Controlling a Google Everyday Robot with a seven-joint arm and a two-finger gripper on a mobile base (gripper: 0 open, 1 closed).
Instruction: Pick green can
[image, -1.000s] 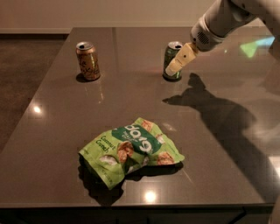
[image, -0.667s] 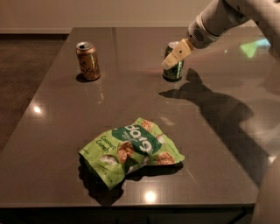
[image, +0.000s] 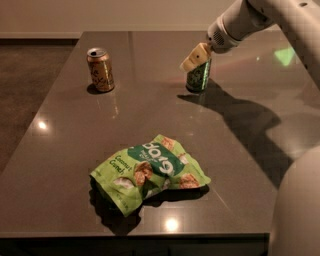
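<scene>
You are looking at the green can (image: 200, 80) standing upright on the table (image: 150, 115), toward the table's far edge and right of its middle. The gripper (image: 194, 58) is hanging over that same far-right part of the table, its pale tip lying against the can's top rim. It is set wide, though you cannot tell whether it is closing, and it does not have hold of the can. The arm (image: 250, 20) is reaching in from beyond the table's right side. An orange-gold can (image: 100, 70) is standing upright at the table's far left. A crumpled lime-green snack bag (image: 149, 172) is lying flat near the table's front edge, about midway across.
</scene>
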